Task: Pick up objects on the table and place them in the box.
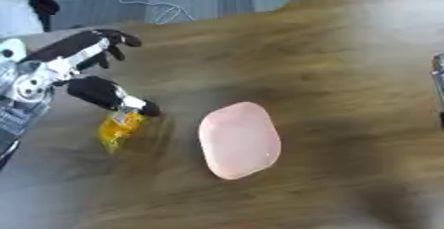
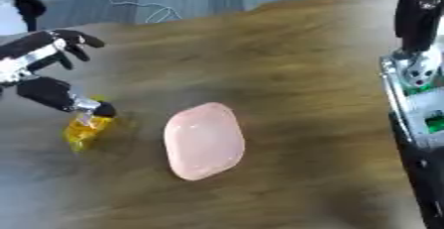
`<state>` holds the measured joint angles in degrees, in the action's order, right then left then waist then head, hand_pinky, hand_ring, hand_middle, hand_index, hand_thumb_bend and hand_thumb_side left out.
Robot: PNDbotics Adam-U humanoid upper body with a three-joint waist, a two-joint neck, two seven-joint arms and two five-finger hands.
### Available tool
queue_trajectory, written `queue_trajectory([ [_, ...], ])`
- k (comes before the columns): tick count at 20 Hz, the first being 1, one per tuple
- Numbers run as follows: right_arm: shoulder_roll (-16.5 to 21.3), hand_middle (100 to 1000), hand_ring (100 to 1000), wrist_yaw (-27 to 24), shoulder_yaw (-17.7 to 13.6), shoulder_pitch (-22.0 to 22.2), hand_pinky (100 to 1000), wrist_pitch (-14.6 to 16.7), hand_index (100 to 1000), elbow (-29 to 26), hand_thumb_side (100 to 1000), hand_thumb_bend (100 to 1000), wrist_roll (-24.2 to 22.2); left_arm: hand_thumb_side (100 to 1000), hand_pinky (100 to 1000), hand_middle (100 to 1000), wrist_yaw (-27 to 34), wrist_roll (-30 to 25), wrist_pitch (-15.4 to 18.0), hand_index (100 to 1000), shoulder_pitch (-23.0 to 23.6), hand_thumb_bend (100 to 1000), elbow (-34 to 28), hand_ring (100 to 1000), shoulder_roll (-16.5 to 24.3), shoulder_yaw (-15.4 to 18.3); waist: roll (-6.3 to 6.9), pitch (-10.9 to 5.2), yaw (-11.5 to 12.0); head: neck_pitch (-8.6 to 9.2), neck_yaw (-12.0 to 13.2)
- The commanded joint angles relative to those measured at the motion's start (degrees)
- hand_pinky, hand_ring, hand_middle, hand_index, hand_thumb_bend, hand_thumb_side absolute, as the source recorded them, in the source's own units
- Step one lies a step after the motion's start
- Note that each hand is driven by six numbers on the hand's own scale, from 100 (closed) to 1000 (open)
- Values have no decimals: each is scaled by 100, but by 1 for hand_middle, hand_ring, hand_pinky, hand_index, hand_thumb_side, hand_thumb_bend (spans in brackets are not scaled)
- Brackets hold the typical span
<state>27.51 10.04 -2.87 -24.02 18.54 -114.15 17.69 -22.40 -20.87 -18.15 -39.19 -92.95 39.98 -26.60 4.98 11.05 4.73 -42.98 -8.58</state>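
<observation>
Beneath the left hand's (image 1: 65,72) thumb tip lies a small yellow packet (image 1: 119,130) on the tabletop (image 1: 347,74), not yet touched; the fingers (image 1: 108,39) spread open above. It looks light and crinkly, best pinched across its middle. Beside it sits a smooth pink rounded square, probably slippery.

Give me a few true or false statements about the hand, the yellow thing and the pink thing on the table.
1. The left hand is over the yellow object, thumb tip above it. True.
2. The pink object lies to the left of the yellow object. False: it lies to its right, apart from it.
3. The pink object rests on the wooden table. True.
4. A box stands between the two objects. False: only bare table lies between them; no box shows in either view.
5. The left hand is shut round the pink object. False: it is not touching it.
</observation>
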Motion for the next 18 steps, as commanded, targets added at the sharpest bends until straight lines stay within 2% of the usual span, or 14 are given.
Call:
queue_trajectory([
  [1, 147, 812, 773, 10, -51, -8, 640, -24, 830, -44, 942, 100, 0, 535, 657, 854, 139, -23, -22, 909, -27, 1000, 37, 782, 235, 3, -5, -118, 24, 83, -43],
  [10, 200, 812, 772, 17, -69, 28, 640, -25, 829, -44, 938, 100, -3, 524, 655, 851, 630, -176, -190, 911, 213, 1000, 387, 779, 222, -26, 34, -152, 44, 77, -47],
  [12, 202, 812, 772, 16, -68, 22, 640, -23, 829, -44, 934, 100, -6, 523, 637, 850, 773, -204, -226, 911, 236, 1000, 444, 778, 205, -59, 35, -148, 40, 84, -46],
  [13, 203, 812, 772, 15, -68, 18, 640, -20, 829, -44, 938, 100, -9, 524, 599, 849, 827, -210, -241, 910, 248, 1000, 470, 777, 187, -73, 35, -145, 37, 89, -48],
  [18, 194, 809, 771, -2, -71, 3, 640, -5, 828, -44, 947, 100, -5, 525, 572, 850, 936, -173, -287, 910, 299, 1000, 626, 769, -58, -43, 21, -127, 16, 103, -86],
])
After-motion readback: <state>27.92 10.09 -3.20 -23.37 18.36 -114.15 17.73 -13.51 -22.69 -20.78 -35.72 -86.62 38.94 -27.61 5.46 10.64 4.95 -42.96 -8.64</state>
